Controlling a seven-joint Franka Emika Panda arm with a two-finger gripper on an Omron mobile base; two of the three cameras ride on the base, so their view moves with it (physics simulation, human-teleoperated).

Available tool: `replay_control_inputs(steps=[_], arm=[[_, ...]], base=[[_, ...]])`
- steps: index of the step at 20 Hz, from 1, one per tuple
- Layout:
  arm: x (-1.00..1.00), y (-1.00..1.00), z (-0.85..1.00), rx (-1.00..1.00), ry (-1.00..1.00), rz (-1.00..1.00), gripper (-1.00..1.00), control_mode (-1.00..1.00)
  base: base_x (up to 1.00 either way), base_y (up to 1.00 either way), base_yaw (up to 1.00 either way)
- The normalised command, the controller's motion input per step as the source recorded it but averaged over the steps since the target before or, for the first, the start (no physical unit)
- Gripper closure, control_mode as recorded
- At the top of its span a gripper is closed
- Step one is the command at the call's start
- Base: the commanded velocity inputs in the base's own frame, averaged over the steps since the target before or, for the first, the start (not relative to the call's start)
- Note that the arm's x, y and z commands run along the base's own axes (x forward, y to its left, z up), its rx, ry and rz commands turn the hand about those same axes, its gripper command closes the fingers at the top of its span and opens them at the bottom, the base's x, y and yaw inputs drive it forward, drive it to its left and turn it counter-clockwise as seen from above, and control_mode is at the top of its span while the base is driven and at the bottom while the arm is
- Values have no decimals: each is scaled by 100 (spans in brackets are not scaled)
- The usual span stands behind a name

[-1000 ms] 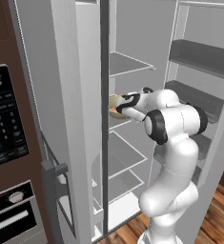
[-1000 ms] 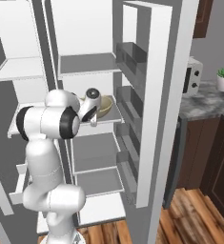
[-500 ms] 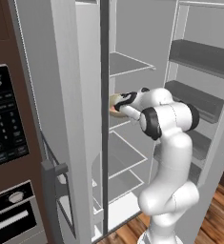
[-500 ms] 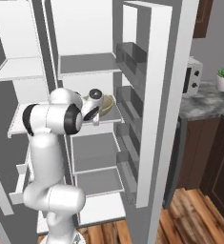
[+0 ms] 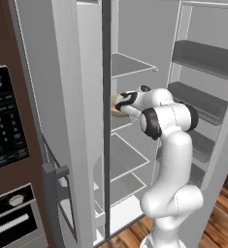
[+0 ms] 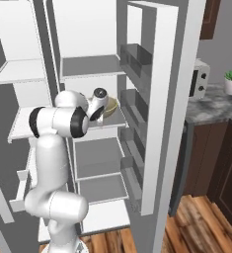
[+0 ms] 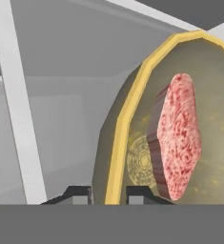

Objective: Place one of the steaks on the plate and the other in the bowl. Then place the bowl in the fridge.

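The gripper (image 7: 108, 193) stood nearly closed on the yellow rim of the bowl (image 7: 180, 119), one fingertip (image 7: 77, 194) outside the wall and the other inside it. A steak (image 7: 178, 143) lay in the bowl, against its inner bottom. In the right base view the bowl (image 6: 110, 105) sat on a middle shelf (image 6: 112, 118) inside the open fridge (image 6: 157, 99), below the upper shelf, with the arm's hand just beside it. In the left base view the bowl (image 5: 116, 104) showed past the fridge's door edge.
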Motion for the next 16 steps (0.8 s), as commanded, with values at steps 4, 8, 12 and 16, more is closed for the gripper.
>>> replay_control_inputs(steps=[4, 8, 12, 16], arm=[[3, 0, 1, 0, 0, 0, -100, -100], [-9, 0, 2, 0, -7, 0, -100, -100], [-32, -4, 16, 0, -12, 0, -100, -100], [-82, 0, 40, 0, -12, 0, -100, -100]], base=[[0, 0, 0], [0, 0, 0], [0, 0, 0], [0, 0, 0]])
